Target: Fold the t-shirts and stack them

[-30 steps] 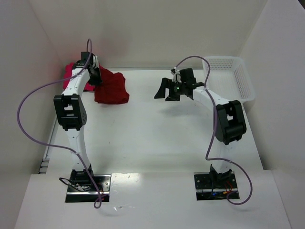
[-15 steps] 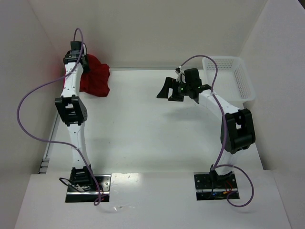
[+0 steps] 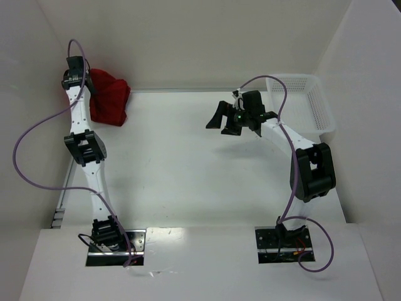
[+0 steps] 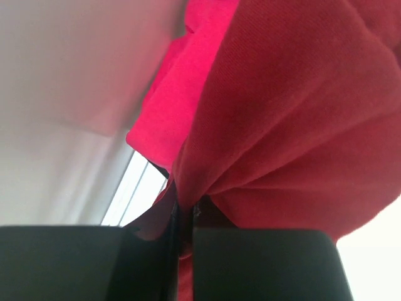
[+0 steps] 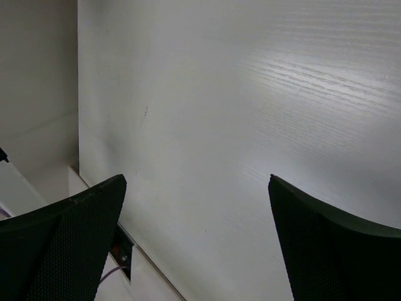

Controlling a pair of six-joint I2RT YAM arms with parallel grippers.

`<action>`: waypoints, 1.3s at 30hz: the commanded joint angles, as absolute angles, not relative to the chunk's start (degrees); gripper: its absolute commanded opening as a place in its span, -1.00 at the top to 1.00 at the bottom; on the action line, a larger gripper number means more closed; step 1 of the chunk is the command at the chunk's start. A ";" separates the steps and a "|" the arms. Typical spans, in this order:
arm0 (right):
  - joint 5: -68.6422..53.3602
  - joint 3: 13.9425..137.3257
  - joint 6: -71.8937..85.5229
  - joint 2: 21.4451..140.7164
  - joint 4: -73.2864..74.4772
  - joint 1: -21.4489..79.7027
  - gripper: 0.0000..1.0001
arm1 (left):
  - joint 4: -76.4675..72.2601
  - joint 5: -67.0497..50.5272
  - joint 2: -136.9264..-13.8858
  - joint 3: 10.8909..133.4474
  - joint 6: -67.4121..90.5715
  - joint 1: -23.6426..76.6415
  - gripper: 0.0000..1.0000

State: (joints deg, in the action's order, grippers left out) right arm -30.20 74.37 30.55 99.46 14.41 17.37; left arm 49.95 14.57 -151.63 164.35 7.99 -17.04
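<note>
The dark crimson red t-shirt (image 3: 109, 100) lies partly spread at the far left corner, only its held edge lifted off the table. My left gripper (image 3: 88, 81) is shut on it, raised high near the left wall. In the left wrist view the red cloth (image 4: 294, 125) fills the frame, pinched between the black fingers (image 4: 257, 263), with the magenta-pink t-shirt (image 4: 182, 88) behind it. My right gripper (image 3: 218, 118) is open and empty over the table's far middle; its fingers (image 5: 62, 244) stand wide apart above bare white table.
A white plastic mesh basket (image 3: 301, 100) stands at the far right corner. White walls enclose the table on the left, back and right. Purple cables loop from both arms.
My left gripper has drawn the red t-shirt to the far left, towards the corner. The right arm has stayed almost still.
</note>
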 commanded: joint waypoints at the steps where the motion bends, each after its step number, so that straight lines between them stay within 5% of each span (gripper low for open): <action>1: -28.92 73.65 32.34 97.91 13.80 17.05 -1.00 | 48.34 17.40 -153.72 170.06 9.67 -18.01 1.00; 6: -28.92 72.60 34.09 97.91 13.18 17.05 -1.00 | 47.20 15.48 -154.95 171.91 11.42 -20.38 1.00; 11: -28.92 71.98 34.10 97.91 12.57 17.05 -1.00 | 46.41 13.80 -156.27 171.91 11.43 -21.45 0.80; 14: -28.92 72.51 34.62 98.43 12.57 17.05 -1.00 | 46.41 13.80 -157.59 171.91 12.66 -21.45 0.26; 16: -28.92 72.51 34.63 98.44 12.57 17.05 -1.00 | 46.93 14.68 -158.11 172.44 13.79 -21.45 -0.27; 19: -28.92 72.51 34.63 98.44 12.57 17.58 -1.00 | 46.93 14.68 -158.12 172.44 14.59 -21.97 -0.67; 20: -28.92 72.51 34.63 98.44 12.57 17.58 -1.00 | 46.93 14.68 -158.12 172.44 14.59 -21.97 -0.99; 31: -29.53 72.50 34.11 96.59 12.48 17.58 -1.00 | 49.66 12.66 -148.82 170.78 14.51 -20.57 -1.00; 39: -7.94 82.52 29.01 89.48 22.04 17.58 -1.00 | 49.66 7.03 -131.42 154.45 10.72 -14.51 -1.00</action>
State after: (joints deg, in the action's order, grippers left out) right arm -18.81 76.31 31.70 96.16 19.42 17.39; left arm 50.59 10.11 -141.53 158.58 12.97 -17.47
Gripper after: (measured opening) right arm 0.999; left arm 0.998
